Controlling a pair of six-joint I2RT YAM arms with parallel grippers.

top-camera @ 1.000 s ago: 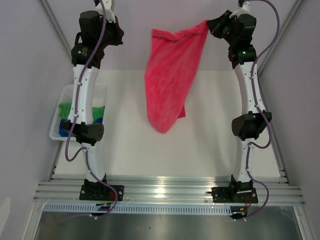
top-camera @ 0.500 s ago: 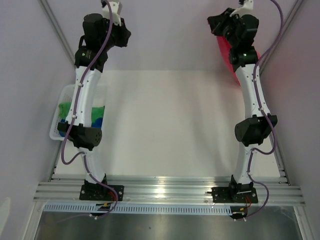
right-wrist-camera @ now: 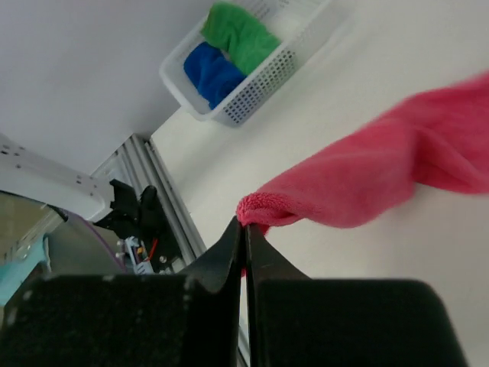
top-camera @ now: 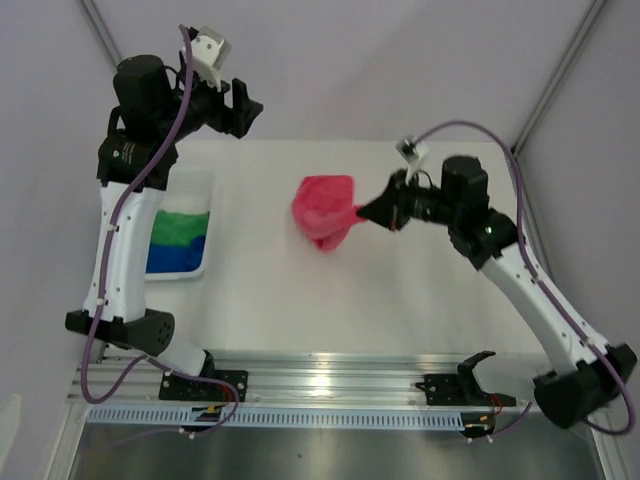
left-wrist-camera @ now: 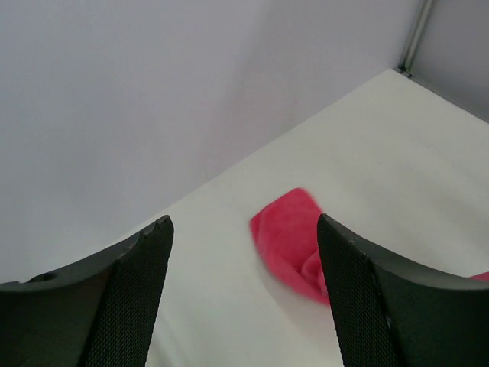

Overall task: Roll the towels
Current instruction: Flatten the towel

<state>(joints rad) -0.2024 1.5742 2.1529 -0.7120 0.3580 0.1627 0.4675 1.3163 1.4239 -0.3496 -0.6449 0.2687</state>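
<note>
Pink towel bunched mid-table. Right gripper pinched tight on 1 corner; cloth trails left from it. Left gripper jaws apart, empty, raised near far wall, well apart from pink towel. Right arm nearer. Green towel, blue towel in basket, left side.

Pink towel crumpled; green beside blue

2 towels in basket, 3rd towel rightward
</note>
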